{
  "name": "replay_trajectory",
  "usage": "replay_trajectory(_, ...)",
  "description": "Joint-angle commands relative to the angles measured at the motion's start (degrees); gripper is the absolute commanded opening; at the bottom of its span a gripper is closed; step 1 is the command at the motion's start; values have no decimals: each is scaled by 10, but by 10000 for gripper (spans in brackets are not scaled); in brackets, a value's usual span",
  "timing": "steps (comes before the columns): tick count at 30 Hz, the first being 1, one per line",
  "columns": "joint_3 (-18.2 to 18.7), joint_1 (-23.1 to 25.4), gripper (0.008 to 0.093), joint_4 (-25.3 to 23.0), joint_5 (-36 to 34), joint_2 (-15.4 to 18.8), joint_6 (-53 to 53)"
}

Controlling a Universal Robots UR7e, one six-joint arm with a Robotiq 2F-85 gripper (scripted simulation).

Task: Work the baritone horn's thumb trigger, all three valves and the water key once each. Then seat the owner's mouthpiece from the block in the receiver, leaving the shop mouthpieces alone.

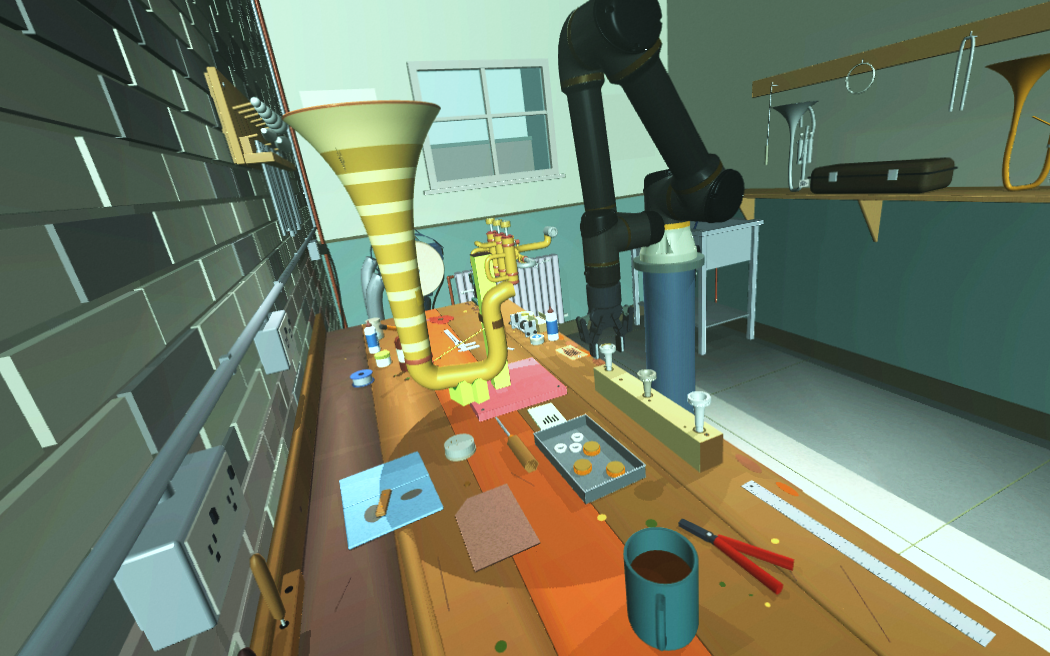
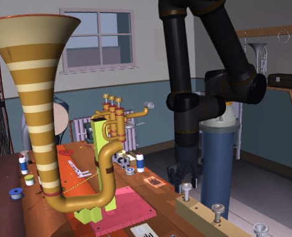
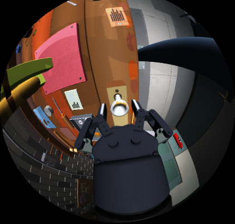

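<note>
The far mouthpiece [image 1: 608, 351] [image 2: 186, 188] [image 3: 119, 108] stands upright in the end hole of a long wooden block [image 1: 659, 404] [image 2: 207, 214]; two more silver mouthpieces [image 1: 646, 379] [image 1: 699, 402] stand further along it. The striped brass baritone horn [image 1: 407, 245] [image 2: 66, 125] sits on a green stand over a pink mat [image 1: 517, 387] [image 3: 62, 57], its three valves [image 2: 112, 108] and receiver [image 2: 148, 105] up at the back. My gripper [image 1: 604, 330] [image 2: 184, 175] [image 3: 119, 107] hangs just above the far mouthpiece, fingers to either side of its cup. It is open and holds nothing.
The bench's right edge runs beside the block, with the blue arm pedestal [image 1: 672, 326] just behind it. A grey parts tray [image 1: 589, 457], a screwdriver [image 1: 517, 445], a teal mug [image 1: 659, 587], red pliers [image 1: 737, 553] and a steel ruler [image 1: 863, 559] lie nearer the front.
</note>
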Motion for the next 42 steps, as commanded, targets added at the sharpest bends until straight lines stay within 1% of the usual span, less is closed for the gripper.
replay_trajectory(1, 0, 0, 660, 0, 0, 0, 0)
replay_trajectory(8, 0, 0, 660, 0, 0, 0, 0)
replay_trajectory(37, 0, 0, 80, 0, 0, 0, 0)
replay_trajectory(42, 0, 0, 80, 0, 0, 0, 0)
